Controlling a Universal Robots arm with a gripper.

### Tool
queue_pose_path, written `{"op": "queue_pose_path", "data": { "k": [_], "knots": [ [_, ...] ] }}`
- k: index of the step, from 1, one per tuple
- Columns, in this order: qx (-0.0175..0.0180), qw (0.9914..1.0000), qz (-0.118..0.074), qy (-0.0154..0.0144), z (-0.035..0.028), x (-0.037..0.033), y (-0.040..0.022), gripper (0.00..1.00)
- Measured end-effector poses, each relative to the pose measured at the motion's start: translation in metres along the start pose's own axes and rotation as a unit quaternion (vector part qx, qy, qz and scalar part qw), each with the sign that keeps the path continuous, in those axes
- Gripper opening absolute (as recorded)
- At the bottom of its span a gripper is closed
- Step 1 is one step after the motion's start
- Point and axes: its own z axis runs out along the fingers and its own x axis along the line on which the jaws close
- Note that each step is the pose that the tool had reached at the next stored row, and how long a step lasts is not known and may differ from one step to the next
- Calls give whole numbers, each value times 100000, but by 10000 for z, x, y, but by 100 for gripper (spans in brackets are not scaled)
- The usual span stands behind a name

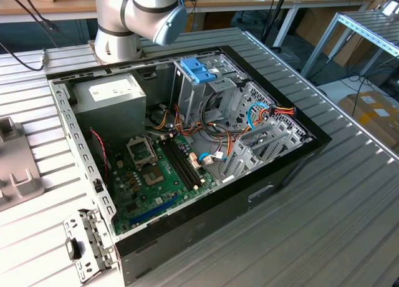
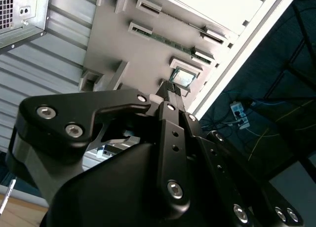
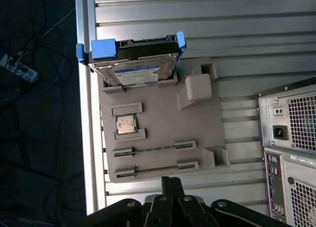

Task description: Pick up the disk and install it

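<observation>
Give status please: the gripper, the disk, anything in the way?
Gripper shut, empty. Disk propped in slot on grey fixture plate, apart from gripper. Nothing seen between them.

A ribbed aluminium table [image 1: 349,199] is seen across most of the exterior view. Along the upper edge of that frame a wooden workbench [image 1: 37,3] on white legs is set, with dark cables [image 1: 272,19] hung below it. At the upper right a metal rack [image 1: 374,28] is placed, and cardboard boxes [image 1: 374,112] are stacked on the floor [image 1: 333,87] beneath it. In the first wrist view a power strip [image 3: 19,69] is laid on dark flooring.
</observation>
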Motion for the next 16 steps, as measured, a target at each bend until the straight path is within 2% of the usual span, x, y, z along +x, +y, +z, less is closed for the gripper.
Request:
{"op": "queue_pose_path", "data": {
  "k": [16],
  "knots": [
    [4,100000,-3,7,20,252,-20,11]
  ]
}}
